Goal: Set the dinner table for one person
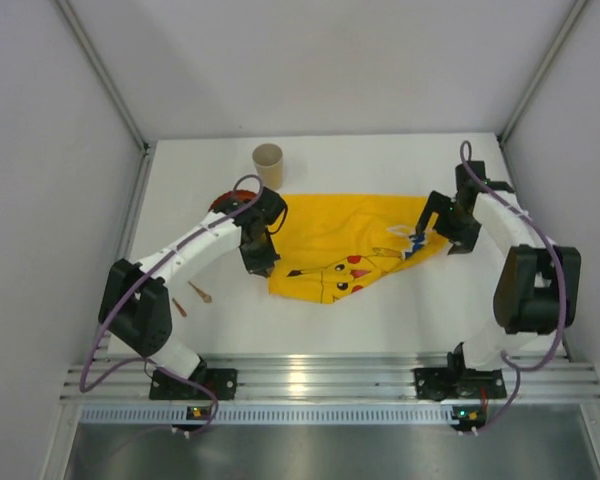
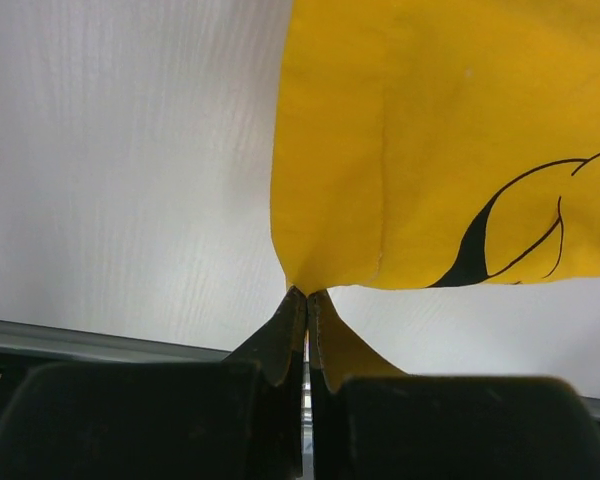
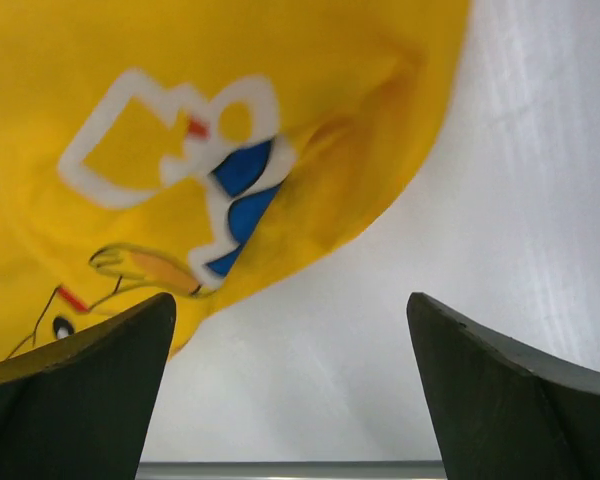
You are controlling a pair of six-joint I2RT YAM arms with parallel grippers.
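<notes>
Dinner table (image 1: pixel 380 310), under both arms, is covered at its middle by a cloth (image 1: pixel 350 240) that could be dragged askew, being pinched at one corner by the left gripper (image 2: pixel 306 296) while the right gripper (image 3: pixel 290 300) gapes empty.

- Back wall (image 1: pixel 320 60): I logged one plain pale grey panel, matte, with no markings.
- Left wall (image 1: pixel 40 150) and right wall (image 1: pixel 585 130): I saw matching grey panels closing in both sides.
- Left corner post (image 1: pixel 100 70) and right corner post (image 1: pixel 545 65): silver metal strips ran where the side walls met the back wall.
- Dinner table (image 1: pixel 380 310): the only furniture I noted, a flat matte white top filling the enclosure.
- Aluminium rail (image 1: pixel 320 378): ribbed and silver, it lay along the near edge.
- Perforated strip (image 1: pixel 320 413): it sat just beneath the rail.
- Metal sheet (image 1: pixel 320 450): brushed grey, lowest in my top view.
- Light: even and soft, with a bright glare on the rail.
</notes>
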